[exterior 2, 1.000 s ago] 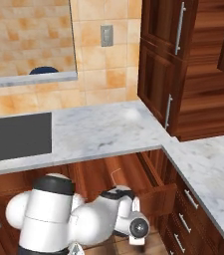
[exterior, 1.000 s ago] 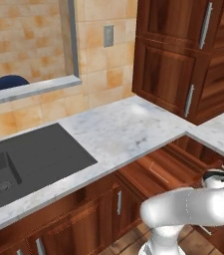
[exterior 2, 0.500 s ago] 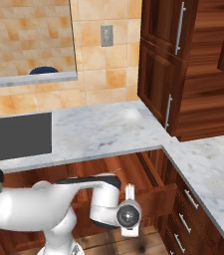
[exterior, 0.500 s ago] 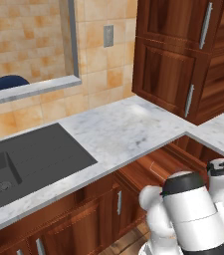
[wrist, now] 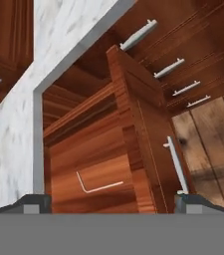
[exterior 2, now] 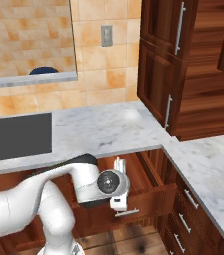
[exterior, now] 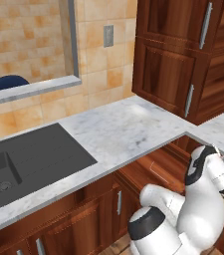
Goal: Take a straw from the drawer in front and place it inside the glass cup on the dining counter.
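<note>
The drawer [wrist: 108, 159] under the marble top stands pulled open; it also shows as drawer [exterior 2: 143, 187] and drawer [exterior: 158, 167]. On its wooden floor lies a thin pale straw [wrist: 99, 186] with a short bent end. My gripper [wrist: 111, 203] hangs above the drawer's front edge, open, its fingertips [wrist: 34, 202] far apart with nothing between them. From the right base view the gripper [exterior 2: 119, 199] sits just in front of the drawer's front panel, near its handle [exterior 2: 128, 212]. The glass cup and the dining counter are out of view.
A white marble counter [exterior: 128, 129] with a black sink [exterior: 29, 159] runs above the drawer and turns a corner to the right [exterior 2: 208, 164]. Tall wooden cabinets [exterior: 183, 64] stand behind. More drawers with metal handles [exterior 2: 189, 199] sit on the right; wood floor lies below.
The arm has swung and folded differently. The hand has moved closer to the open drawer's front. The drawer has stayed open.
</note>
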Motion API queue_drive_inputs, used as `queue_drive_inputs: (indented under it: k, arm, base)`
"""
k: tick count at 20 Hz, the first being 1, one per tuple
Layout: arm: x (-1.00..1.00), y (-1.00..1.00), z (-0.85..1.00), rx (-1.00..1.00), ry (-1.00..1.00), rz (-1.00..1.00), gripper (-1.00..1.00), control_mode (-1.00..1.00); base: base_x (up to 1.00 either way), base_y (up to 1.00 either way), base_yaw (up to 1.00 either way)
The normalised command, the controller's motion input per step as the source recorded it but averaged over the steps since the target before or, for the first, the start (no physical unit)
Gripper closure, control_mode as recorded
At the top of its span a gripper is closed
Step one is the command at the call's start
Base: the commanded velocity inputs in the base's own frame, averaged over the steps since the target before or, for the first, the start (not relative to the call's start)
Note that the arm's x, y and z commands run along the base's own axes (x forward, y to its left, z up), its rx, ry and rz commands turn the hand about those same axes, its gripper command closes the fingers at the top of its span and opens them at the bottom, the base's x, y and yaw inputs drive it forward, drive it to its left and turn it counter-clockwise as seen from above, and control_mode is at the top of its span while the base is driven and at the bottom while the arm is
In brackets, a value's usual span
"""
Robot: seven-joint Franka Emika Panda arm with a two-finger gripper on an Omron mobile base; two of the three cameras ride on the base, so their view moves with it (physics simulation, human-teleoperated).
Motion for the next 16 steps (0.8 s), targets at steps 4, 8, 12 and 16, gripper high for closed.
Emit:
queue_drive_inputs:
  k: [4,8,12,16]
  arm:
    - [0.54,0.00,1.00,0.04,0.16,0.26,-1.00,-1.00]
    - [0.55,0.00,0.94,0.03,0.24,0.41,-1.00,-1.00]
    - [0.31,-0.19,0.39,0.00,0.15,0.47,-1.00,-1.00]
    - [0.06,-0.08,-0.06,0.01,0.01,0.50,-1.00,-1.00]
  base:
    - [0.00,0.00,0.00]
    - [0.00,0.00,0.00]
    - [0.00,0.00,0.00]
    - [0.00,0.00,0.00]
